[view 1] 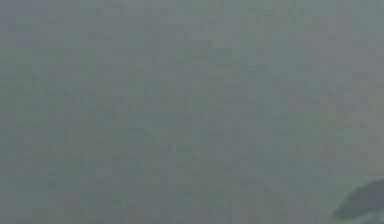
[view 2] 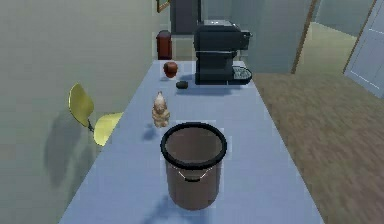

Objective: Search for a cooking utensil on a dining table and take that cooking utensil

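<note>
A long pale table (view 2: pixel 262 130) runs away from me. At its near end stands a dark brown pot (view 2: pixel 194 165) with a black rim, upright, the likeliest cooking utensil here. Just beyond it is a small pale figurine (view 2: pixel 159 110). Farther along lie a flat dark disc (view 2: pixel 182 86) and a round reddish thing (view 2: pixel 172 69). A black coffee machine (view 2: pixel 220 52) stands at the far end. A yellow chair (view 2: pixel 88 112) sits by the table's edge. I cannot tell my gripper's state, nor where the pot lies from it.
</note>
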